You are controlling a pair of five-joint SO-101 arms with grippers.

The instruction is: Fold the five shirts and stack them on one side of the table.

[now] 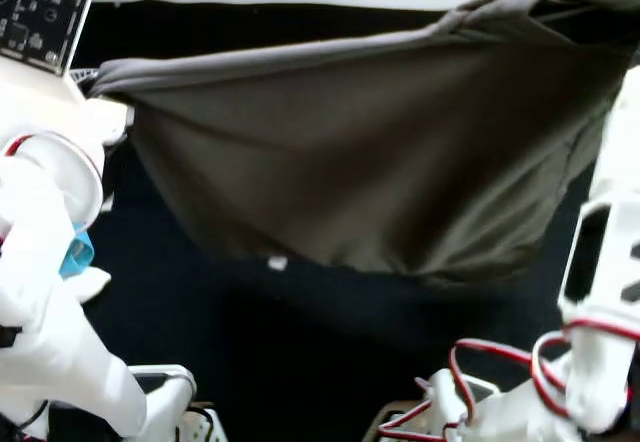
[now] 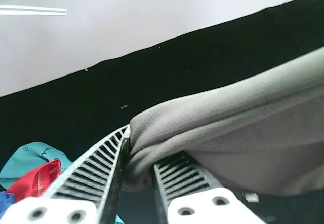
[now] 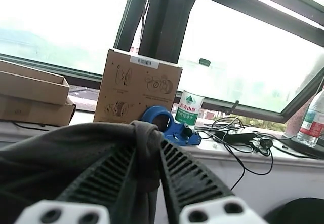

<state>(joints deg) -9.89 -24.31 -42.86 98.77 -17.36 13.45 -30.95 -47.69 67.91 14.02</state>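
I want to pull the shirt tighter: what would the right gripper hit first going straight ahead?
Likely the blue tool on the ledge, with the cardboard box behind it; the right gripper, shut on the gray shirt, points that way. Depth is unclear.

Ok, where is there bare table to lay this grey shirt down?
Bare black table lies under the hanging grey shirt, between the two arm bases, and a strip runs along the far edge behind it. Crowded: teal, red and blue shirts heaped on the left gripper side. It and the right gripper are shut on the shirt.
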